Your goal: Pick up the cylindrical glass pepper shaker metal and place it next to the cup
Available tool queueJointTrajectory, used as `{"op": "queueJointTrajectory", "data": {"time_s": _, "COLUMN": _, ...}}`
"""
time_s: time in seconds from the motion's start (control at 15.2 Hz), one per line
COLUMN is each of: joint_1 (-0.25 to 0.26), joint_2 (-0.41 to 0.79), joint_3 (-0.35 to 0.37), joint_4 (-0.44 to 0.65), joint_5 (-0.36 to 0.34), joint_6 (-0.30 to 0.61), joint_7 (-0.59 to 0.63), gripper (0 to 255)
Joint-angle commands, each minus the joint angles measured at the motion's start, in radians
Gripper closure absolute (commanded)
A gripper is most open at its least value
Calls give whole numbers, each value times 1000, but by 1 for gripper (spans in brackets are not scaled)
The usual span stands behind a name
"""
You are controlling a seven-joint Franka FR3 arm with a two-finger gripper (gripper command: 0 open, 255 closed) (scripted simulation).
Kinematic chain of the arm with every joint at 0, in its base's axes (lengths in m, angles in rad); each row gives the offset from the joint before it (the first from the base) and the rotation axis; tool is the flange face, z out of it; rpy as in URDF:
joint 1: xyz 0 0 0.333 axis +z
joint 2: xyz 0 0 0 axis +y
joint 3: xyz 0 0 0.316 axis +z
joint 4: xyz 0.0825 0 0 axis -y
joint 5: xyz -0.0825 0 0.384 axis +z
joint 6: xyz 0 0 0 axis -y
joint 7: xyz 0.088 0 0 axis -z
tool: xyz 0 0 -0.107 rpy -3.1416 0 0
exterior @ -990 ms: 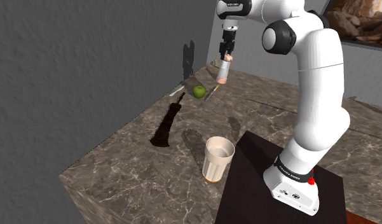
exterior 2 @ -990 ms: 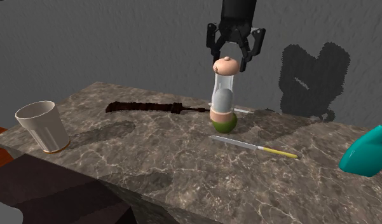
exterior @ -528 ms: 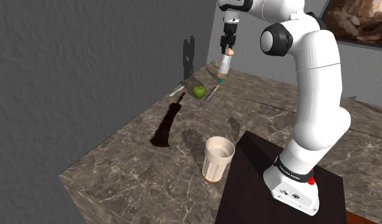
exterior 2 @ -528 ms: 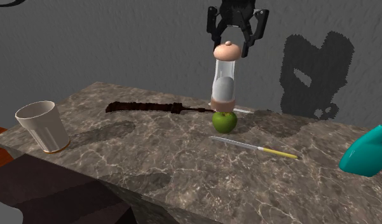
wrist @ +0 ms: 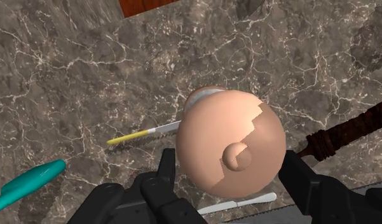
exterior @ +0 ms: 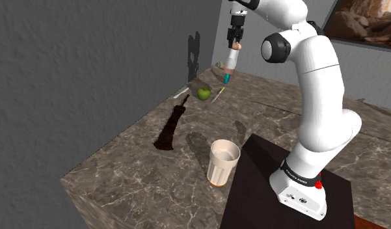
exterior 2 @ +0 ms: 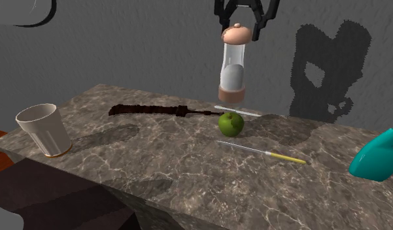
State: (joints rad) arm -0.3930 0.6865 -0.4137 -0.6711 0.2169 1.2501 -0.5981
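The pepper shaker (exterior 2: 233, 65) is a clear cylinder with a peach-coloured cap and base. It hangs upright in the air, well above the marble counter (exterior 2: 155, 171) and the green apple. My gripper (exterior 2: 239, 26) is shut on its rounded cap from above. In the shoulder view the shaker (exterior: 231, 62) dangles from the gripper (exterior: 234, 44) over the counter's far end. The wrist view looks down on the cap (wrist: 231, 149), clasped between the two fingers of the gripper (wrist: 232, 172). The cream cup (exterior: 224, 162) stands near the stand; it is at the second exterior view's left (exterior 2: 44, 129).
A green apple (exterior 2: 231, 123) lies under the shaker. Beside it are a yellow-handled knife (exterior 2: 263, 151), a thin white utensil (exterior 2: 237, 111) and a long dark tool (exterior 2: 152, 110). A teal spray bottle (exterior 2: 378, 157) stands at the second exterior view's right. The dark stand (exterior: 285, 195) borders the counter.
The gripper has risen with the shaker in it. The shaker's base has gone from level with the apple to hanging well above it.
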Motion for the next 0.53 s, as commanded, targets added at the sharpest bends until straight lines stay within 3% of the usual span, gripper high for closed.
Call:
{"op": "queueJointTrajectory", "data": {"time_s": 0.0, "joint_1": 54, "joint_2": -84, "joint_3": -14, "joint_4": -135, "joint_5": -23, "joint_6": 46, "joint_7": 6, "gripper": 255}}
{"op": "queueJointTrajectory", "data": {"time_s": 0.2, "joint_1": 179, "joint_2": -260, "joint_3": -34, "joint_4": -419, "joint_5": -80, "joint_6": 153, "joint_7": 51, "gripper": 255}}
{"op": "queueJointTrajectory", "data": {"time_s": 0.46, "joint_1": 288, "joint_2": -429, "joint_3": -21, "joint_4": -653, "joint_5": -146, "joint_6": 229, "joint_7": 139, "gripper": 255}}
